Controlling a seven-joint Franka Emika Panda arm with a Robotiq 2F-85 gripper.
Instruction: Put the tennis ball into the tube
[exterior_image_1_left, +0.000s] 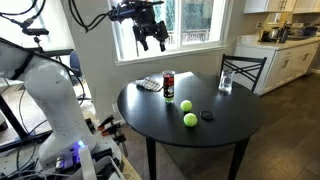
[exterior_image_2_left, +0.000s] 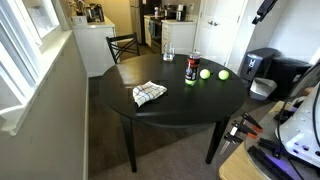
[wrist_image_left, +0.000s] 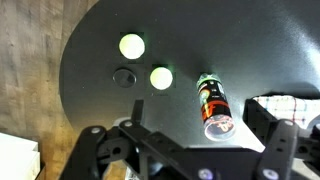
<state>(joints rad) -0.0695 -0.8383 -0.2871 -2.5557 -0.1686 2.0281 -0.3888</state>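
Two fuzzy yellow-green tennis balls lie on the round black table. One tennis ball lies close to the tube, the other nearer the table's edge. The tube, with a red and dark label, stands upright beside them. In the wrist view the balls and the tube are seen from above, and the tube's mouth is open. Another exterior view shows the tube and the balls. My gripper hangs high above the table, open and empty.
A small black disc lies next to the balls. A checked cloth lies on the table. A clear glass stands near the far edge in front of a black chair. A window and kitchen counters are behind.
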